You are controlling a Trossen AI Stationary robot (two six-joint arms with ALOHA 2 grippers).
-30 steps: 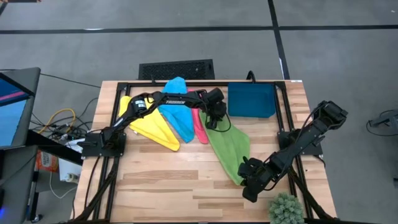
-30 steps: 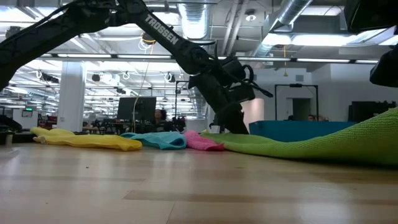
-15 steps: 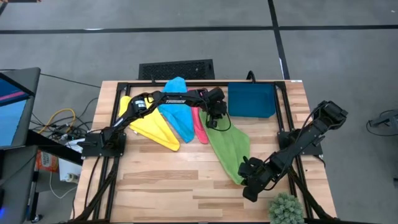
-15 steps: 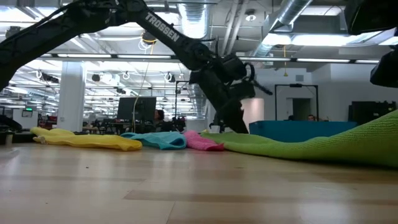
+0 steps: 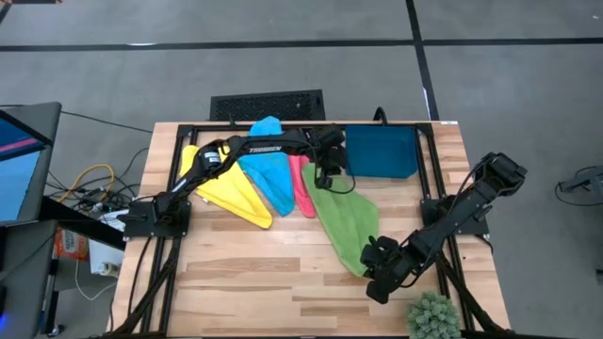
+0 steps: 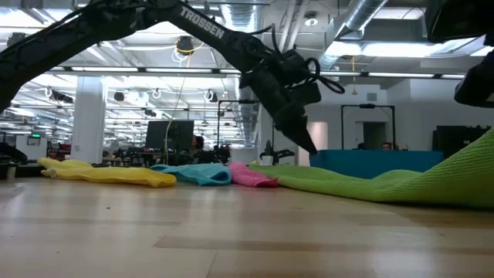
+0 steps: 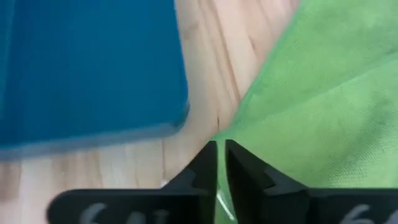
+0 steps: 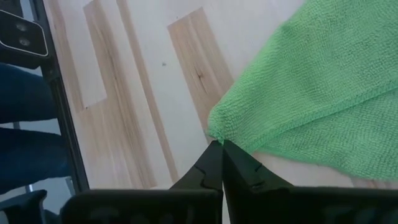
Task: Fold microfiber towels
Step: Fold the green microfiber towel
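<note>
End effector status, right arm: the right end effector [image 5: 382,268] sits at the 5 o'clock part of the worktop [image 5: 236,282], its fingers pressed together on the near corner of the green towel [image 5: 347,224]. The right wrist view shows that corner pinched at the fingertips and lifted slightly off the wood.

End effector status, left arm: the left end effector [image 5: 325,179] is at about 12 o'clock, over the far corner of the green towel and just beside the blue tray [image 5: 380,151]. In the left wrist view its fingers stand almost together with a narrow slit between them, right at the towel's edge. Whether any cloth is caught in that slit cannot be told.

Task progress, judged from the layout:
- Green towel: spread as a long strip from 12 o'clock toward 5 o'clock, not yet folded. A first fold appears to be in preparation.
- Pink towel [image 5: 301,188], sky-blue towel [image 5: 268,174] and yellow towel [image 5: 226,188]: lying side by side toward 11 o'clock, loose and untidy, none folded small.
- Blue tray: nothing in it.

All four folds appear to remain.

Markings: "TROSSEN" in white capitals on the left arm [image 6: 204,27], legible in the low view. White numerals, partly cut off, show on the left gripper's fingers in the left wrist view.
</note>
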